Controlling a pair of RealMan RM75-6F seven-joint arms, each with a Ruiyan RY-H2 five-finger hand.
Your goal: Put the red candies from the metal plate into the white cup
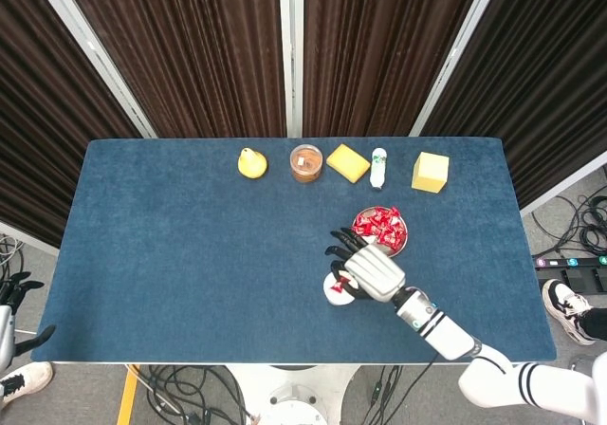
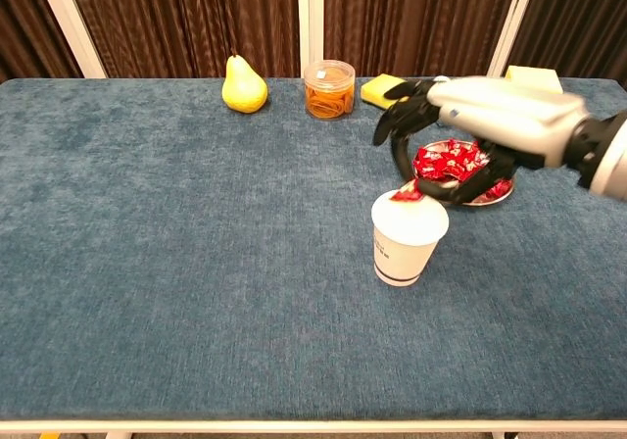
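Note:
My right hand (image 1: pixel 370 271) (image 2: pixel 460 135) hovers over the white cup (image 2: pixel 407 238) (image 1: pixel 335 293), pinching a red candy (image 2: pixel 407 194) (image 1: pixel 338 284) just above the cup's rim while its other fingers are spread. Behind it the metal plate (image 1: pixel 401 248) (image 2: pixel 490 200) holds several red candies (image 1: pixel 379 226) (image 2: pixel 446 159). My left hand (image 1: pixel 11 302) shows only at the far left edge of the head view, off the table, with its fingers apart and nothing in it.
Along the table's far edge stand a yellow pear (image 2: pixel 244 84), a clear tub of orange rings (image 2: pixel 329 88), a yellow sponge (image 1: pixel 347 162), a small white bottle (image 1: pixel 379 168) and a yellow block (image 1: pixel 431 172).

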